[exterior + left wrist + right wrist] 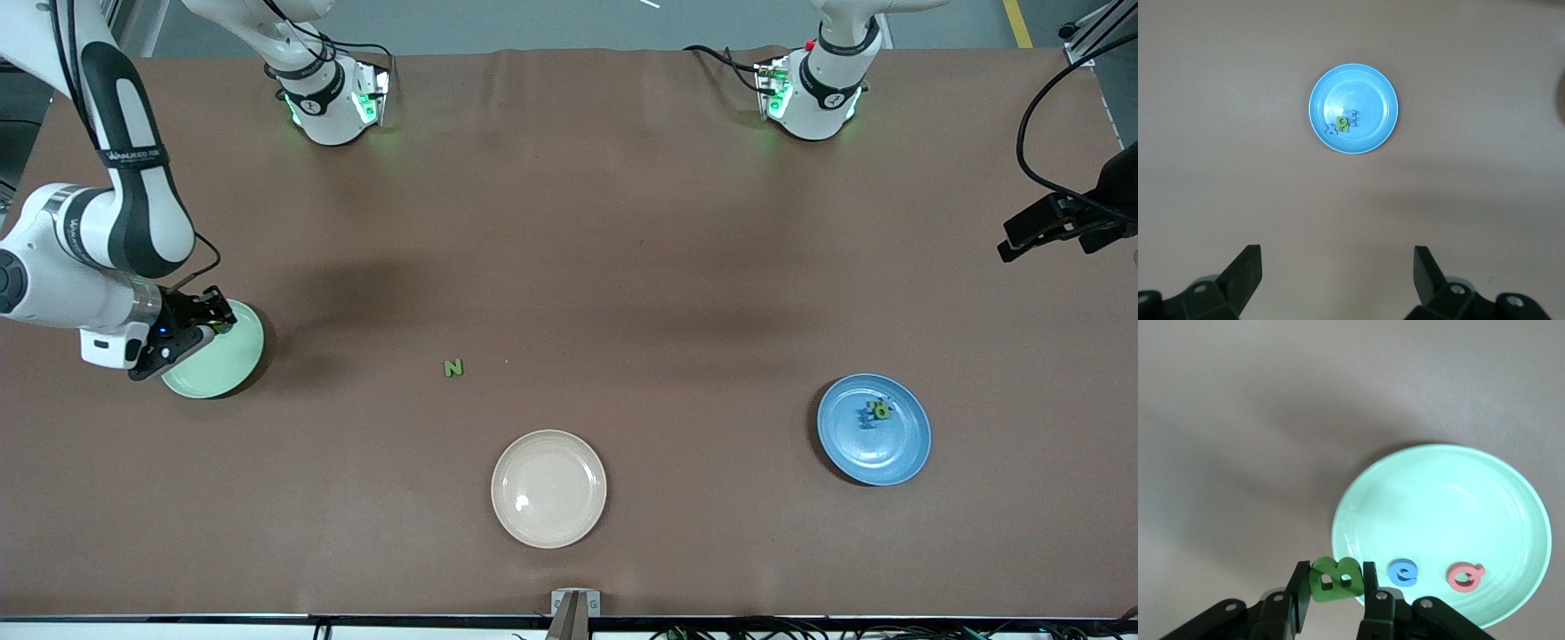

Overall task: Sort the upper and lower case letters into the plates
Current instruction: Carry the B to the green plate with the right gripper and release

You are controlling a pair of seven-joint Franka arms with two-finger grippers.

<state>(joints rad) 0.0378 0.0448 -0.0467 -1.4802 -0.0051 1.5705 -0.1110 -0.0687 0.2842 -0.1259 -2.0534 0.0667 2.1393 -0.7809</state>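
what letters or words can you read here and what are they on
"N": green letter lying on the table.
"B": dark green letter held in the right pincer at the mint green plate.
"e": blue letter in that plate.
Pink letter and arm labels: unclear.

Robotics lab: table-mounted arm bases (333,107), cables, brown table (569,222).

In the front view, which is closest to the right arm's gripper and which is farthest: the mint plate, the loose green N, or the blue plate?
From the right gripper:
1. Mint green plate, right under it, at the right arm's end.
2. Green N, mid-table.
3. Blue plate, at the left arm's end.
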